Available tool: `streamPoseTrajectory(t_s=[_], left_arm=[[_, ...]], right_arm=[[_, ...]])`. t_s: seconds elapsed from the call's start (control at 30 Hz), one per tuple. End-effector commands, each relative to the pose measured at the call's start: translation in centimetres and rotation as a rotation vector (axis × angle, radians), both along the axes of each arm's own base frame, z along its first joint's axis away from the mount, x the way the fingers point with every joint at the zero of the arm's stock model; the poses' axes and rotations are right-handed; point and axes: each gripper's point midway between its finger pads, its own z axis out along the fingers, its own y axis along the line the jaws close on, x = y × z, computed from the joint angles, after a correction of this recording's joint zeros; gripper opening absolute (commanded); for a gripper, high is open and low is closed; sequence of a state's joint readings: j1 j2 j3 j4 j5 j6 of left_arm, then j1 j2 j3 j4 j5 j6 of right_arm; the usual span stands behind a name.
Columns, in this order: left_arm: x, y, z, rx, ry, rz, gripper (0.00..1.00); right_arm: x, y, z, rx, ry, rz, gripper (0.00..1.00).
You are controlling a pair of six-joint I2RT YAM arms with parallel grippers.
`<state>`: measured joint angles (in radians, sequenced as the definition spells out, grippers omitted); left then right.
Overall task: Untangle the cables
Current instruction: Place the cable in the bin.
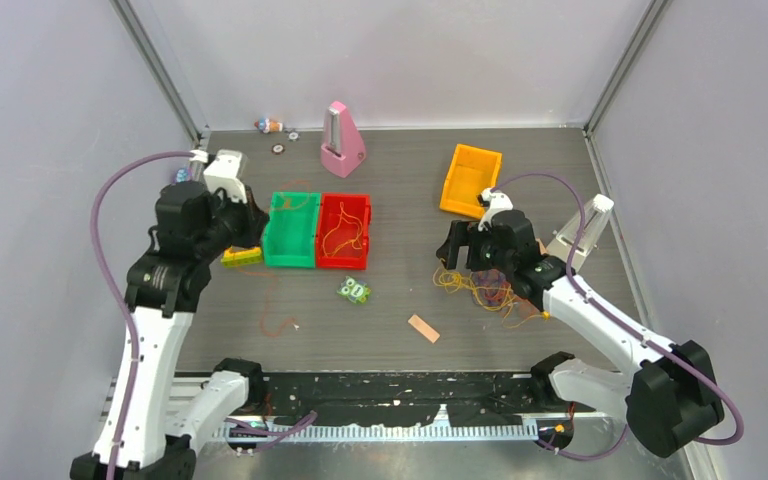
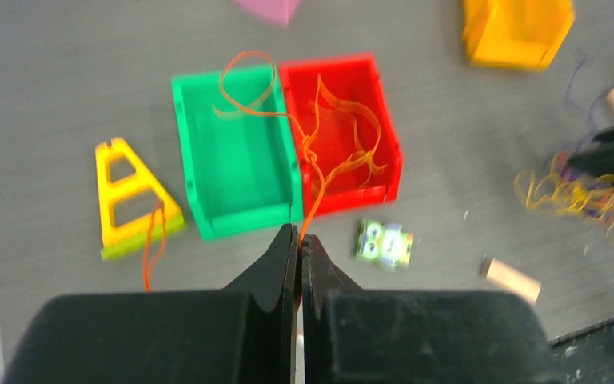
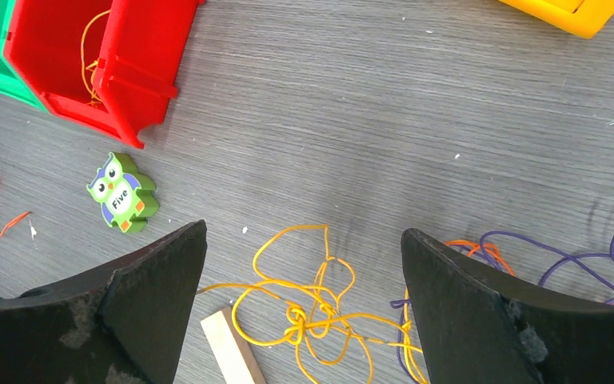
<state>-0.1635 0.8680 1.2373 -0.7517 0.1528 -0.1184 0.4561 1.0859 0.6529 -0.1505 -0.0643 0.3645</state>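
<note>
The cables lie in two places. A tangle of yellow (image 3: pixel 320 312), purple (image 3: pixel 576 260) and orange (image 3: pixel 480 250) strands rests on the table at the right (image 1: pixel 485 288). My right gripper (image 3: pixel 304 236) hovers just above its yellow knot, jaws wide open and holding nothing. A yellow cable lies in the red bin, and an orange cable (image 2: pixel 344 152) loops across the green bin (image 2: pixel 236 160). One end of it runs up between the fingers of my left gripper (image 2: pixel 298 238), which is shut on it and stands raised by the green bin (image 1: pixel 290 260). The other end (image 1: pixel 278 320) lies loose on the table.
An owl-shaped piece (image 1: pixel 353 291) and a small wooden block (image 1: pixel 423 328) lie in the middle front. A yellow triangular piece (image 1: pixel 242 256) sits left of the green bin. An orange bin (image 1: pixel 470 180) and a pink wedge-shaped object (image 1: pixel 342 140) stand farther back.
</note>
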Motion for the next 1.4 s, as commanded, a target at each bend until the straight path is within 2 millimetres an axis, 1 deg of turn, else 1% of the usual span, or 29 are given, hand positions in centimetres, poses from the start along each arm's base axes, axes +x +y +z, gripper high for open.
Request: streamPoseTrajectory(t_s=[0.0,0.1,0.2,0.23,0.3,0.37,0.43,0.53,0.6,0.7,0.77,0.8,0.83,0.97,1.17,1.23,1.37], left_arm=[[-3.2,1.1,-6.7,0.118,0.326,-0.019,0.0],[-4.6,2.2,-8.3,0.182,0.439,0.0,0.0],[-5.6,2.8,-8.9,0.209,0.502,0.007,0.0],[-5.6,3.0,-9.1,0.218,0.514,0.02,0.0],[-4.8,3.4,-9.6,0.234,0.521,0.046,0.0],[-3.7,2.7,-10.0,0.211,0.522,0.031,0.0],[-2.3,1.7,-9.8,0.164,0.505,0.016,0.0],[0.4,1.3,-8.5,0.118,0.434,0.06,0.0],[2.7,2.1,-7.7,0.108,0.4,0.16,0.0],[5.5,2.9,-6.3,0.103,0.398,0.264,0.0],[7.0,2.8,-5.2,0.086,0.412,0.3,0.0],[7.7,2.6,-3.8,0.062,0.402,0.313,0.0],[8.2,2.4,-3.0,0.045,0.403,0.318,0.0],[9.8,1.0,-0.1,-0.013,0.372,0.284,0.0],[11.7,1.0,3.8,0.021,0.311,0.268,0.0],[12.3,1.0,4.8,0.028,0.297,0.264,0.0],[12.8,0.6,7.6,0.014,0.231,0.242,0.0]], right_arm=[[0.7,0.9,3.2,0.056,-0.093,0.029,0.97],[0.7,0.9,3.2,0.059,-0.1,0.029,0.97],[0.8,0.9,3.3,0.054,-0.105,0.031,0.97],[0.9,1.0,3.4,0.053,-0.107,0.033,0.97],[0.9,1.1,3.5,0.057,-0.11,0.039,0.97],[0.9,1.2,3.6,0.061,-0.113,0.042,0.97],[0.8,1.1,3.6,0.059,-0.114,0.044,0.97],[0.7,0.9,3.8,0.055,-0.122,0.042,0.97],[0.6,0.9,3.8,0.056,-0.128,0.041,0.97],[0.6,0.9,4.0,0.06,-0.132,0.041,0.97],[0.7,0.9,4.1,0.061,-0.133,0.039,0.96],[0.7,0.9,4.2,0.062,-0.134,0.04,0.96],[0.8,0.9,4.2,0.062,-0.135,0.039,0.96],[0.8,0.9,4.3,0.062,-0.138,0.036,0.96],[0.8,0.9,4.4,0.063,-0.139,0.036,0.96],[0.8,0.9,4.4,0.065,-0.139,0.037,0.96],[0.9,1.0,4.4,0.066,-0.135,0.037,0.96]])
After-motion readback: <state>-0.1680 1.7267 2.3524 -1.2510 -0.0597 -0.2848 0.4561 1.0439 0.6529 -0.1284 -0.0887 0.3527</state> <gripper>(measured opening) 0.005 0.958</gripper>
